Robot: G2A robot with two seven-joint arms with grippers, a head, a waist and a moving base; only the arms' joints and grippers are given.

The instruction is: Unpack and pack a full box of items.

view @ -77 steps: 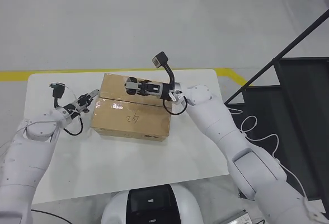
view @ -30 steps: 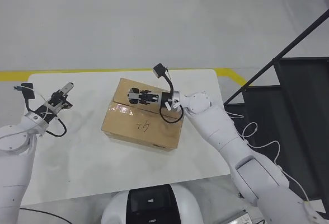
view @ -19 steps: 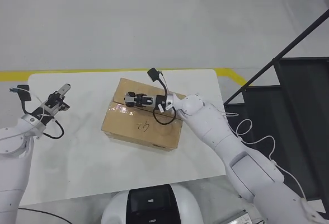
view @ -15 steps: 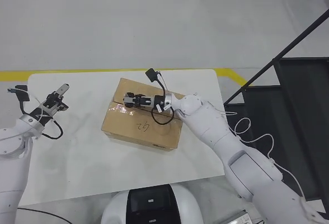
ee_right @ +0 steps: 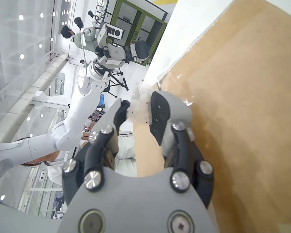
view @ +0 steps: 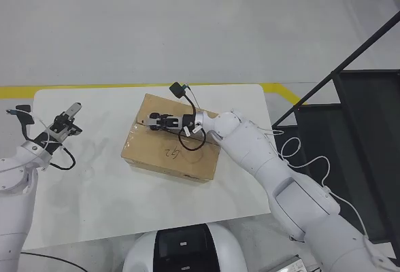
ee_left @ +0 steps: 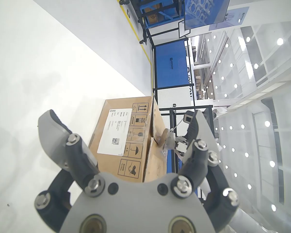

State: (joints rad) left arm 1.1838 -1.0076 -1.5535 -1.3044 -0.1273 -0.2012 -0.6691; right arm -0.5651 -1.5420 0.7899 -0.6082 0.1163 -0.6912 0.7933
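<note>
— Asking first about the box (view: 171, 146).
— Found on the white table (view: 105, 197), right of middle, turned a little askew. Closed, flaps down, with a handwritten mark on top. Printed label and handling symbols on the end facing the left arm.
— And about the right gripper (view: 152, 122)?
— Laid low over the box top, at the end of the centre seam nearest the left arm. Opening, with a crumpled wad of clear tape (ee_right: 137, 103) at the two pads (ee_right: 160, 112). Right at the box's upper edge, beside a shiny strip on the cardboard. Hard to tell whether joined to that strip. Same wad seen from the left wrist too, at the seam's end above the label.
— Then the left gripper (view: 69, 117)?
— Parked over the table's left part, well apart from the box, aimed towards its labelled end. Spread wide, nothing between the fingers (ee_left: 53, 127). Hanging above the tabletop, not touching it.
— Anything else worth noting?
— Beyond the table's far edge, a yellow line (view: 3, 91) across the grey floor. To the right, dark steps (view: 370, 122) with a black rail.
</note>
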